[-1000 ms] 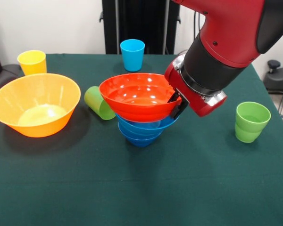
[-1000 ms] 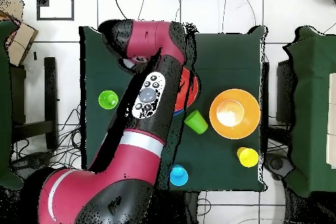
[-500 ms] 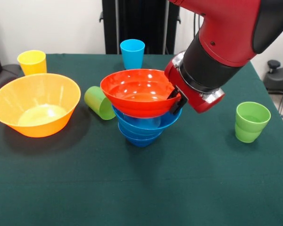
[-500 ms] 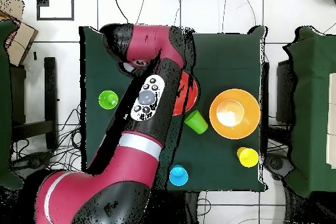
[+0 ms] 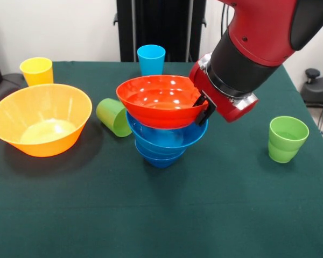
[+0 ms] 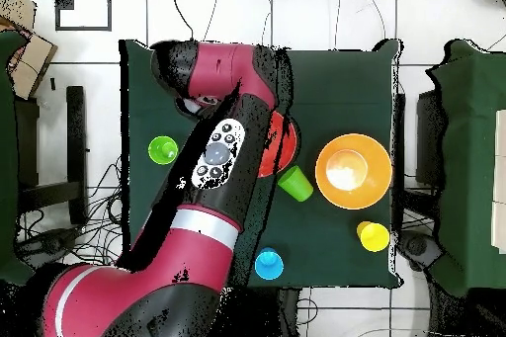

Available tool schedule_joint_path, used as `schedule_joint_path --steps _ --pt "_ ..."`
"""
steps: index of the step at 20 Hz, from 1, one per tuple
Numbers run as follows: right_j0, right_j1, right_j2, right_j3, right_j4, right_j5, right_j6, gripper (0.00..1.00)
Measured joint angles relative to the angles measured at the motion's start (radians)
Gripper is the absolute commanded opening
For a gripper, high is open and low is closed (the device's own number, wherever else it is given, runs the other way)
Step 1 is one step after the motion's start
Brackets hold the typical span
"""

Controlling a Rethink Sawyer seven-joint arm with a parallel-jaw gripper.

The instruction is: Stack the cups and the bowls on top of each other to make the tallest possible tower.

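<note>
My tool (image 5: 204,109) pinches red bowl (image 5: 159,100) rim | bowl tilted over blue bowls (image 5: 164,141) | yellow bowl (image 5: 40,118) apart

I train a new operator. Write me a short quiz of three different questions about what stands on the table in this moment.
1. True or false: the orange-red bowl sits on the pile of blue bowls while the gripper holds its rim.
2. Which cup lies on its side?
A. the yellow cup
B. the green cup beside the pile
C. the light blue cup
3. Fill in: the big yellow-orange bowl stands alone and ____ side up.

Key: 1 false; 2 B; 3 open.
</note>
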Motion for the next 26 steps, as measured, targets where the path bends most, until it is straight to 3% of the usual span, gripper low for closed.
schedule_joint_path --steps 26 --pt "0.000 -0.016 0.000 0.018 0.000 -0.070 0.000 0.00"
